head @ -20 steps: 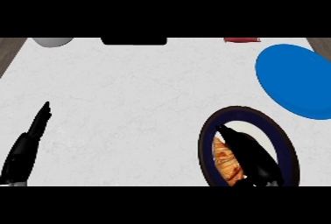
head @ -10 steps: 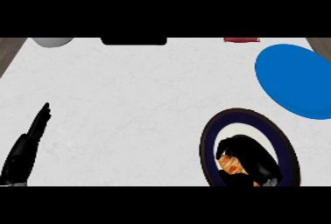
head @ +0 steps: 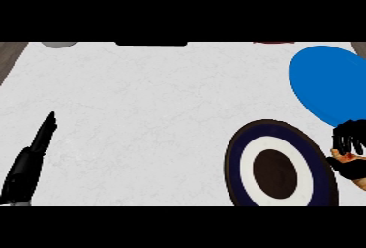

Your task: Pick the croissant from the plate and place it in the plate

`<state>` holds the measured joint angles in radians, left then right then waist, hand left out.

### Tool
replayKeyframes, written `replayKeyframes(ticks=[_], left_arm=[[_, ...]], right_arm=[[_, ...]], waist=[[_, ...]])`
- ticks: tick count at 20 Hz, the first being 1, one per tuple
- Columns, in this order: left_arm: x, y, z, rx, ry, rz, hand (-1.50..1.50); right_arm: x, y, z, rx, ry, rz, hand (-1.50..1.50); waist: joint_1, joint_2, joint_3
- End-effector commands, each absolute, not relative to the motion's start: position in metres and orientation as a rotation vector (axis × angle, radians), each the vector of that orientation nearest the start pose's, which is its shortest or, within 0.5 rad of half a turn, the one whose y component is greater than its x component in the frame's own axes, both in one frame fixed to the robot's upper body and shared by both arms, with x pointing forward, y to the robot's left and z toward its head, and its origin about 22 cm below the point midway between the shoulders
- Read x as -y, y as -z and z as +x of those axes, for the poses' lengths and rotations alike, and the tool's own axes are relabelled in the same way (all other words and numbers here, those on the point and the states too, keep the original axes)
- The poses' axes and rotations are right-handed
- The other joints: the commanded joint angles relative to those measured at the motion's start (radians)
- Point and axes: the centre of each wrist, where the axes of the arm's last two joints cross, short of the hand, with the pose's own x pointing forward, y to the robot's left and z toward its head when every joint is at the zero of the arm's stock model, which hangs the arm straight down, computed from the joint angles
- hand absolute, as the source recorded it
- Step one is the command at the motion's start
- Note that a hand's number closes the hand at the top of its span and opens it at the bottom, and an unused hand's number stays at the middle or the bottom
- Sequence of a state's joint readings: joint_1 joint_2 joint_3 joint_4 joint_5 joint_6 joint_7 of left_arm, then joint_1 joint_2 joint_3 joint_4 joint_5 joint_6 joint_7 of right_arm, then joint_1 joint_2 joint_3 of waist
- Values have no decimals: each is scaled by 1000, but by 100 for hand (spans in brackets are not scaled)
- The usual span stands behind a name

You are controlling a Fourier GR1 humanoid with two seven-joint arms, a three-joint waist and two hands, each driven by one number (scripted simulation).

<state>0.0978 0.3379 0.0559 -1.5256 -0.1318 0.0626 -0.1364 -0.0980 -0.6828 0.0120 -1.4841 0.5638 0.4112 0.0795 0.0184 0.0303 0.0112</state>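
Two plates lay close together; the right hand [head: 350, 155] clutched the croissant [head: 342, 156] between the dark plate [head: 239, 167] and blue plate [head: 322, 82]; mostly hidden, it might slip; the left hand [head: 39, 145] rested open.

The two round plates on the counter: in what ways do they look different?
The plain blue plate is one flat colour; the dark-rimmed plate has navy, white and brown rings. The blue plate lies farther back and is cut by the right edge; the ringed plate lies nearer. Both hold nothing.
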Motion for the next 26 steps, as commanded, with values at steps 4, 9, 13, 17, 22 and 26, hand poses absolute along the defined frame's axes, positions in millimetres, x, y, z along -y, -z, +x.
replayKeyframes(ticks=[4, 9, 13, 17, 22, 26], left_arm=[[-330, -2, 220, 1562, 310, 445, 0], [-327, -6, 224, 1580, 314, 440, 0], [-323, -1, 221, 1572, 295, 429, 0], [-325, 2, 220, 1558, 313, 428, 0], [-326, 2, 221, 1561, 329, 419, 0], [-317, 1, 232, 1572, 348, 401, 0]], right_arm=[[474, -157, 269, 1113, -1033, -917, 150], [517, -190, 262, 1302, -908, -1017, 150], [543, -212, 252, 1480, -864, -1083, 150], [560, -223, 246, 1736, -841, -1018, 150], [583, -234, 237, 1912, -856, -820, 150], [586, -238, 242, 1950, -898, -760, 150]], waist=[[27, 18, 7], [40, 14, 10], [40, 7, 10], [35, -1, 6], [56, -3, 0], [67, 5, -1]])
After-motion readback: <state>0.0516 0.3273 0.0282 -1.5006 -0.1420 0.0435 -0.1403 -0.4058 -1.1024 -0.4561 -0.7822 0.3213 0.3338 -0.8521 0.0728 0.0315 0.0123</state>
